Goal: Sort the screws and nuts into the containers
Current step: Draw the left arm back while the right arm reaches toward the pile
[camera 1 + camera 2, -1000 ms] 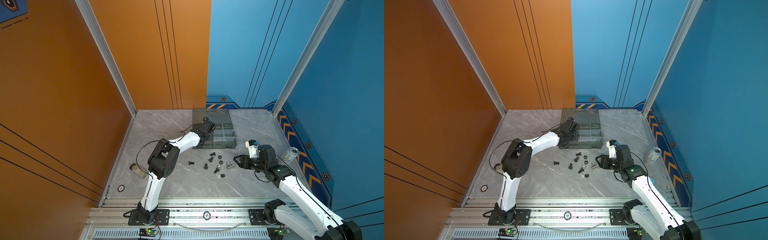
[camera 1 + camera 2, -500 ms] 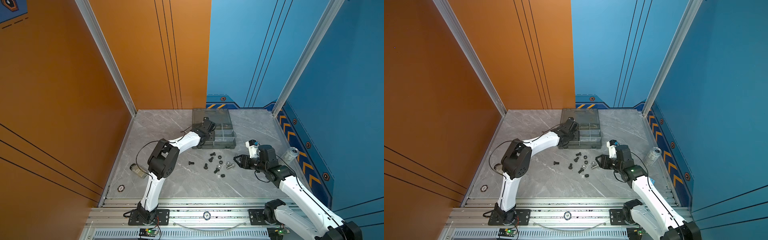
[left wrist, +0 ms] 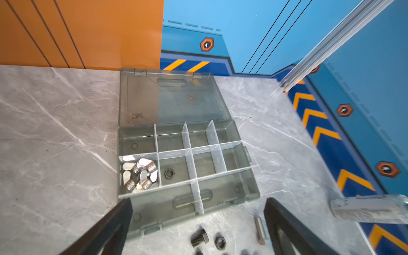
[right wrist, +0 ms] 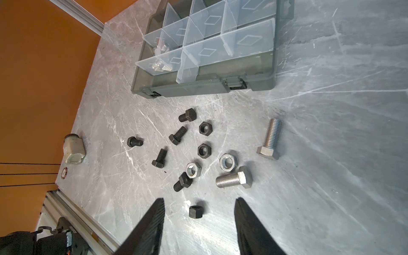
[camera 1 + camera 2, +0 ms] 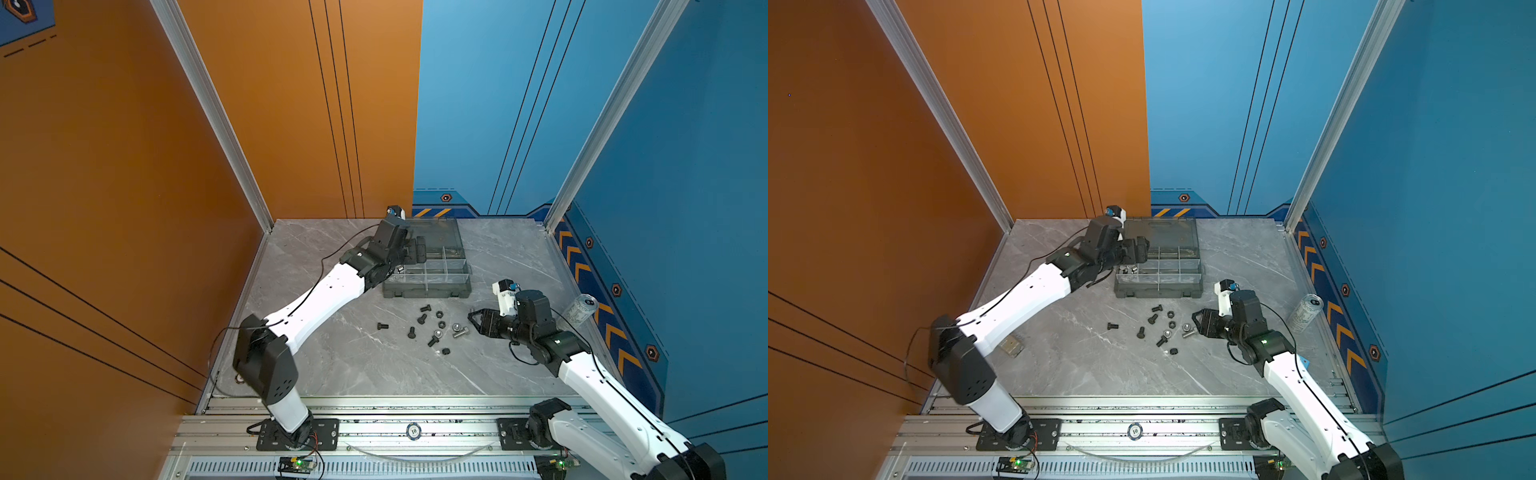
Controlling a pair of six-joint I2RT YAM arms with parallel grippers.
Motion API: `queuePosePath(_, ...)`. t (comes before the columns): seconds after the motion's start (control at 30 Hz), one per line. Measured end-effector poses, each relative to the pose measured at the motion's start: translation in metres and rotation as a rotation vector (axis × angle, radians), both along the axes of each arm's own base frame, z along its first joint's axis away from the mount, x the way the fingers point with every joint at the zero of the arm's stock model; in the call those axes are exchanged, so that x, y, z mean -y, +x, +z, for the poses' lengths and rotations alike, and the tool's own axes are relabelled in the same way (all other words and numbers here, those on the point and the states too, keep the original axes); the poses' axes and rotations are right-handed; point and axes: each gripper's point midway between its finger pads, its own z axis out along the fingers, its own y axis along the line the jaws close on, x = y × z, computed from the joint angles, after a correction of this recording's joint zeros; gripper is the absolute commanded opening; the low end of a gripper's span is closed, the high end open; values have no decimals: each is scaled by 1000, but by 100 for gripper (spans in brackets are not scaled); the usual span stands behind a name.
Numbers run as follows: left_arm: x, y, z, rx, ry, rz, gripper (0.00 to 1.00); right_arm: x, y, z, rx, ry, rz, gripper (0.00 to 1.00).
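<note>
The smoky grey organizer box (image 5: 428,291) (image 5: 1158,291) stands open at the back of the table. My left gripper (image 5: 417,251) (image 3: 198,218) hovers open and empty over its left side. One of its containers holds silver wing nuts (image 3: 141,174), and the one beside it holds a black nut (image 3: 169,173). Black screws (image 5: 422,318) (image 4: 177,135), black nuts (image 4: 205,128), silver nuts (image 4: 228,162) and silver screws (image 4: 234,180) lie loose in front of the box. My right gripper (image 5: 473,320) (image 4: 198,220) is open and empty just right of them, with a black nut (image 4: 196,211) on the table before its tips.
The box lid (image 5: 436,232) lies folded back toward the rear wall. A silver drink can (image 5: 582,307) stands at the right edge. A small pale jar with a dark lid sits by the left wall. A poker chip (image 5: 413,431) rests on the front rail.
My left gripper's jaws have spread open above the box while that arm rose. The right arm has barely moved.
</note>
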Motion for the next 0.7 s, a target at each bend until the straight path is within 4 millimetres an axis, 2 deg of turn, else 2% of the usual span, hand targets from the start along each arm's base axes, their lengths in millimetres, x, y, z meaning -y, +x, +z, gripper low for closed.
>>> queuePosePath(0.07, -12, -17, -7, -20, -2, 8, 97, -5, 0, -1, -2, -19, 11, 54)
queuePosePath(0.13, -25, -34, -23, -53, 2, 18, 98, -11, 1, -1, -1, -40, 23, 54)
queuePosePath(0.4, -79, -105, -99, -199, -4, 92, 99, -41, 14, -6, -16, -155, 48, 53)
queuePosePath(0.57, -106, -132, -134, -258, -18, 147, 98, -50, 25, -22, -66, -234, 24, 51)
queuePosePath(0.7, -117, -142, -150, -290, -40, 169, 98, -55, 30, -36, -107, -297, 11, 50)
